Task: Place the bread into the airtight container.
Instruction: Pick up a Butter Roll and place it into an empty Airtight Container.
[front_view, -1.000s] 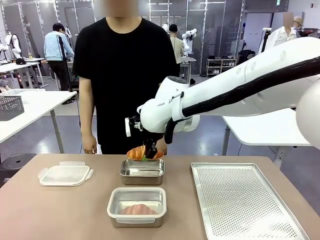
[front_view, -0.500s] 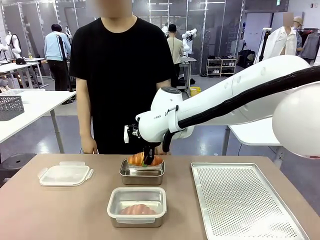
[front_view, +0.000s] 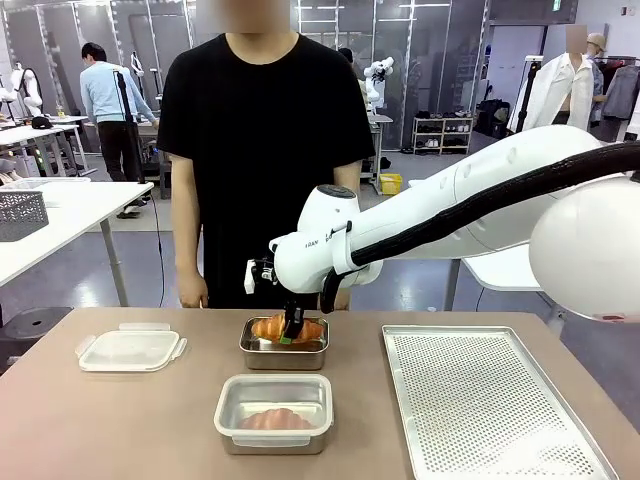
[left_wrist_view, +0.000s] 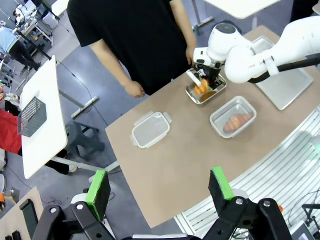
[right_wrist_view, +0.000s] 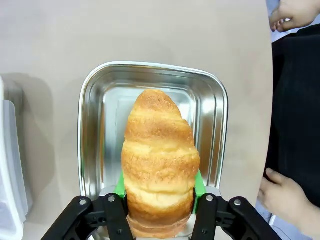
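Note:
A golden croissant-shaped bread (right_wrist_view: 159, 160) is just entering the far steel container (right_wrist_view: 100, 80), held between my right gripper's green pads (right_wrist_view: 120, 186). From the front, the right gripper (front_view: 291, 335) reaches down into that container (front_view: 285, 357) with the bread (front_view: 272, 327) at rim height. The wrist view shows both pads pressed on the bread's sides. My left gripper (left_wrist_view: 157, 185) hangs open high above the table, far from the bread (left_wrist_view: 201, 86).
A nearer container (front_view: 273, 395) with a pale rim holds another bread (front_view: 272, 420). A clear lid (front_view: 130, 350) lies at the left. A perforated metal tray (front_view: 490, 400) fills the right side. A person stands at the far edge, hands (right_wrist_view: 280, 195) close behind the container.
My right gripper has lowered the bread from above the far container down into it. The person has shifted slightly to the right.

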